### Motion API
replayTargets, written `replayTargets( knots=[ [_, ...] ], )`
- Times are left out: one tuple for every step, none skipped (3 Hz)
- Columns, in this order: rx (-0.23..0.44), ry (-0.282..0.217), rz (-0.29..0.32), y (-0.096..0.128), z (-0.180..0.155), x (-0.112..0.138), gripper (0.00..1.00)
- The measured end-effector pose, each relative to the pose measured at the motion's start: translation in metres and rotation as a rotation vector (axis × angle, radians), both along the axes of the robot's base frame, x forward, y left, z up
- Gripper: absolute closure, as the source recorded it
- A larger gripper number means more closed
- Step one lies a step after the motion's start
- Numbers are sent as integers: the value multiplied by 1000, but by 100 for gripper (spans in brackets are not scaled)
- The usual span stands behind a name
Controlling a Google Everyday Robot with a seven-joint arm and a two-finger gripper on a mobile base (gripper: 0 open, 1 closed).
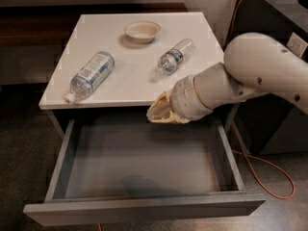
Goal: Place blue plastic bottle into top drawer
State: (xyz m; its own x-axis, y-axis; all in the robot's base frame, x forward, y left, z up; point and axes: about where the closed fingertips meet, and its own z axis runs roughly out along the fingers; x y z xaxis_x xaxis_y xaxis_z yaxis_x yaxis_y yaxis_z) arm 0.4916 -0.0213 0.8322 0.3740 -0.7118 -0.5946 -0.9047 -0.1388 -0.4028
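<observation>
The blue plastic bottle (pixel 90 74) lies on its side on the left part of the white tabletop (pixel 130 81), its white cap pointing to the front left corner. The top drawer (pixel 139 165) is pulled wide open below the tabletop, and its grey interior holds nothing. My gripper (pixel 160 109) hangs at the end of the white arm, above the back of the open drawer at the tabletop's front edge, to the right of the bottle and holding nothing.
A smaller slim bottle (pixel 174 57) with a dark label lies at the right of the tabletop. A shallow white bowl (pixel 142 31) sits at the back. A dark cabinet (pixel 279 28) stands to the right, and an orange cable (pixel 269 172) lies on the floor.
</observation>
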Motion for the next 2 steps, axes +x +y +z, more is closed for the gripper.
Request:
replayTargets(
  knots=[
    [-31, -49, 51, -1, 30, 23, 100],
    [-69, -123, 108, 6, 70, 42, 100]
  ],
)
